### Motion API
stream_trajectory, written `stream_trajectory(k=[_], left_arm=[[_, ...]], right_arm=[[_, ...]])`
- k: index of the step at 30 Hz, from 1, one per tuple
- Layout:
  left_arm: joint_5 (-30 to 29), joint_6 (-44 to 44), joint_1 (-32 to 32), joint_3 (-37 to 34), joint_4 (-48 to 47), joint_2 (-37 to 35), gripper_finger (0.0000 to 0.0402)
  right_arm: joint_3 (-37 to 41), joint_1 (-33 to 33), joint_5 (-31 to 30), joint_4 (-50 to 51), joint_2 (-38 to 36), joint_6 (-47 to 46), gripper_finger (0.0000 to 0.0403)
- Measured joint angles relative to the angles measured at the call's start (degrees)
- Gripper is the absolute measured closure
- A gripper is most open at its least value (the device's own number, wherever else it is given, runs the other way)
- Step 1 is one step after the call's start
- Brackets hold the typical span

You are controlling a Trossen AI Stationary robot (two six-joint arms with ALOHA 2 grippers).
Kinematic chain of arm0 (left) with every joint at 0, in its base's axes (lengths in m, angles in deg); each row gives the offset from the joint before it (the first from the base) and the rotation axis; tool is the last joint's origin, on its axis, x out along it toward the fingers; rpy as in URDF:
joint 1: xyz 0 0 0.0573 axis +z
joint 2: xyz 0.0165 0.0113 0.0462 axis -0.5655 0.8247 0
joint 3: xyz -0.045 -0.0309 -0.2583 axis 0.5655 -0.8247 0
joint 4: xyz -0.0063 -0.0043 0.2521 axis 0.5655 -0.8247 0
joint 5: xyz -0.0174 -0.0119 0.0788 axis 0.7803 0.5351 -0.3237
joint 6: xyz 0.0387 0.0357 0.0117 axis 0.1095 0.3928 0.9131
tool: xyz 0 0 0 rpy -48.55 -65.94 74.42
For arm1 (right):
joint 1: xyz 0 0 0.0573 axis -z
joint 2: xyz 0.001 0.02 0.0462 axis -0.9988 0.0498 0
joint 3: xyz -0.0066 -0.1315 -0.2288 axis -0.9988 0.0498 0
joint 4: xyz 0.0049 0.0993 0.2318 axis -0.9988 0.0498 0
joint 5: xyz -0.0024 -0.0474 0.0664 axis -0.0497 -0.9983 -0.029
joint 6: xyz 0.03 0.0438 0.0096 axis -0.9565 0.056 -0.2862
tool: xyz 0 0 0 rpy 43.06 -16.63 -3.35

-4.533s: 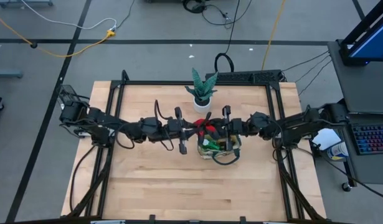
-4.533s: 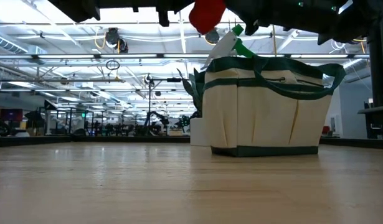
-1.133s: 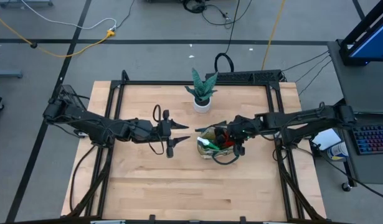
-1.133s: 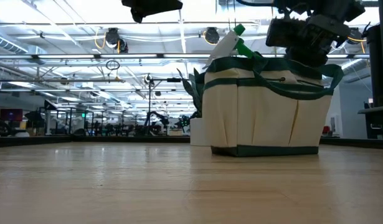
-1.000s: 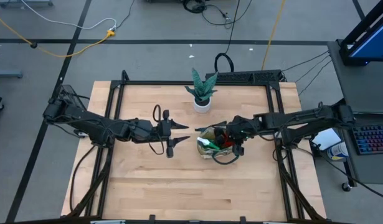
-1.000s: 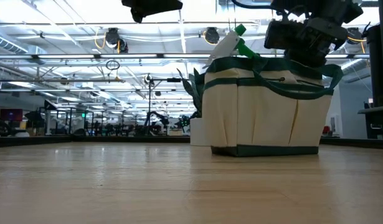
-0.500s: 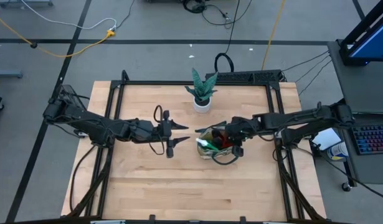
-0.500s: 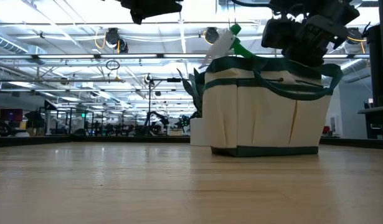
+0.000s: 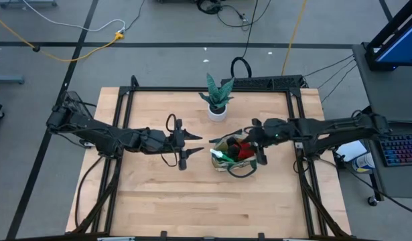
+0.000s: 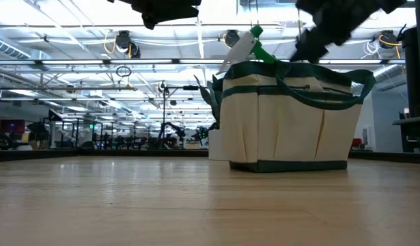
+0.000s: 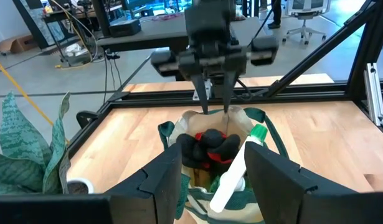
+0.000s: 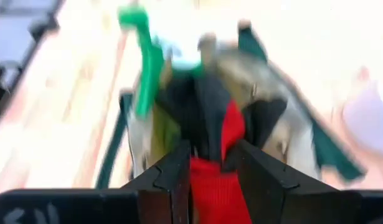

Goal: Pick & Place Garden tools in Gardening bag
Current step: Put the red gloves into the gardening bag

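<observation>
The gardening bag stood on the bench just right of centre, at 5 o'clock from the potted plant. It contained the red-and-black gloves and the spray bottle. The right gripper was positioned directly above the gloves, fingers parted, holding nothing. The left gripper hovered at 9 o'clock from the bag, fingers spread and empty.

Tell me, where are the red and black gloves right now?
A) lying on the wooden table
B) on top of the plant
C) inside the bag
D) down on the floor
C: the left wrist view shows the gloves sitting inside the open bag next to the spray bottle, with the right pincer just above them.
</observation>
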Motion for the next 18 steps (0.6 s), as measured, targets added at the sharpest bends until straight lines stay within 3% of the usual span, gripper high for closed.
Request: stream_trajectory(k=[6, 11, 16, 18], left_arm=[[0.0, 0.2, 0.0, 0.0, 0.0, 0.0, 0.0220], [0.1, 0.3, 0.0, 0.0, 0.0, 0.0, 0.0220], [0.1, 0.5, 0.0, 0.0, -0.1, 0.0, 0.0220], [0.1, 0.5, 0.0, 0.0, -0.3, 0.0, 0.0220]], right_arm=[[1.3, 0.0, -0.1, -15.7, 1.1, 0.5, 0.0296], [1.9, 0.0, 0.0, -16.6, 5.4, 4.1, 0.0328], [1.9, 0.0, 0.1, -16.9, 8.5, 4.6, 0.0393], [1.9, 0.0, 0.1, -16.8, 9.0, 4.8, 0.0395]])
